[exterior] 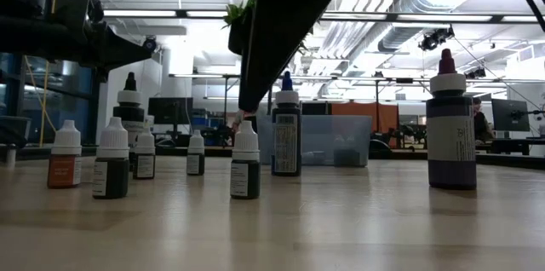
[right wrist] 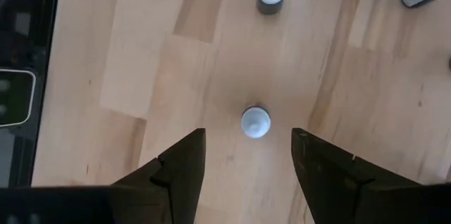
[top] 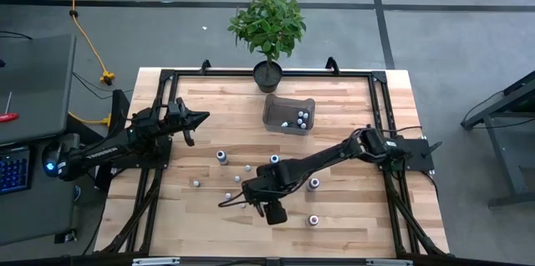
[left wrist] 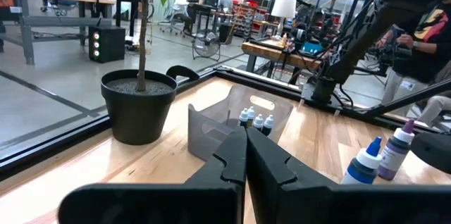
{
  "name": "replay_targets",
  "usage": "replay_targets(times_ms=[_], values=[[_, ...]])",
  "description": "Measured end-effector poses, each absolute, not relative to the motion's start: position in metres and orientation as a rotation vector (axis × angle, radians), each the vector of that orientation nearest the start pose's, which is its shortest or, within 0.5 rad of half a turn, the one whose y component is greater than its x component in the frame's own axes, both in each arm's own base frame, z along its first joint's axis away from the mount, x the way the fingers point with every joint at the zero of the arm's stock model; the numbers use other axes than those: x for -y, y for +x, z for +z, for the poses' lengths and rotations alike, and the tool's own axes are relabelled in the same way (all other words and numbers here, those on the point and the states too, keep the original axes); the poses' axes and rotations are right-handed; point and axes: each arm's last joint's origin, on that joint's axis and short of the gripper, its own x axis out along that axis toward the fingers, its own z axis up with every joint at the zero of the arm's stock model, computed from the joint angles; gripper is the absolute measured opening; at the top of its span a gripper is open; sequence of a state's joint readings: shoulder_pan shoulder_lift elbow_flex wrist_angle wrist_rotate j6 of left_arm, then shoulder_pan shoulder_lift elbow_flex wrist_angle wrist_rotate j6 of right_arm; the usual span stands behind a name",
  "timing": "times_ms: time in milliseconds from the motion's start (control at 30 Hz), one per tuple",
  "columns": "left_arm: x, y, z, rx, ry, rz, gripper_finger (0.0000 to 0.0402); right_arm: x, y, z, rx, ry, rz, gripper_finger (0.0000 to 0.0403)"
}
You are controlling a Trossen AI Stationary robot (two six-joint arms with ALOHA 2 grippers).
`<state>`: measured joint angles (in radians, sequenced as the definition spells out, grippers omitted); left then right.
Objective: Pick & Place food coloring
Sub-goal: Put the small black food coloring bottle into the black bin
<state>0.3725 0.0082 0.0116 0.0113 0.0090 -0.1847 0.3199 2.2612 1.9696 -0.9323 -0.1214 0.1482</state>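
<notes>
Between my right gripper (right wrist: 248,155), whose fingers stood partly open with nothing in them, sat one white-capped bottle (right wrist: 255,122) of food coloring, upright on the table (top: 351,216), seen cap-on from straight above. That was the relation my next move turned on: the bottle lay just ahead of my fingertips, centred in the gap, its long axis vertical and in line with my downward reach, so I judged a short advance and descent would put a finger on either side of it. From overhead, my right gripper (top: 272,209) hung over the near middle of the table, among the scattered bottles, with another bottle (top: 313,220) to its right and more to its left and farther back. My left gripper (top: 199,118) waited at the far left, fingers pressed together and holding nothing, well apart from the loose bottles, so the right arm was plainly the nearer one. At the far side, by the potted plant (top: 267,32), the clear bin (top: 288,114) already held a few bottles.
</notes>
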Motion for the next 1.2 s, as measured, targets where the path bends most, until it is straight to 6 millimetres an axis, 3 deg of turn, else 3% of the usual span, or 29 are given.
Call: replay_targets(times_ms=[267, 467, 867, 1200], values=[[-0.035, 0.091, 0.168, 0.048, -0.18, 0.361, 0.0, -0.151, 0.448, 0.202, -1.25, -0.013, 0.256, 0.02], [-0.035, 0.091, 0.168, 0.047, -0.18, 0.361, 0.0, -0.154, 0.453, 0.186, -1.272, 0.026, 0.256, 0.02], [-0.035, 0.091, 0.168, 0.047, -0.18, 0.361, 0.0, -0.154, 0.455, 0.177, -1.28, 0.018, 0.246, 0.02], [-0.035, 0.091, 0.168, 0.047, -0.18, 0.361, 0.0, -0.155, 0.455, 0.177, -1.275, 0.012, 0.237, 0.0199]])
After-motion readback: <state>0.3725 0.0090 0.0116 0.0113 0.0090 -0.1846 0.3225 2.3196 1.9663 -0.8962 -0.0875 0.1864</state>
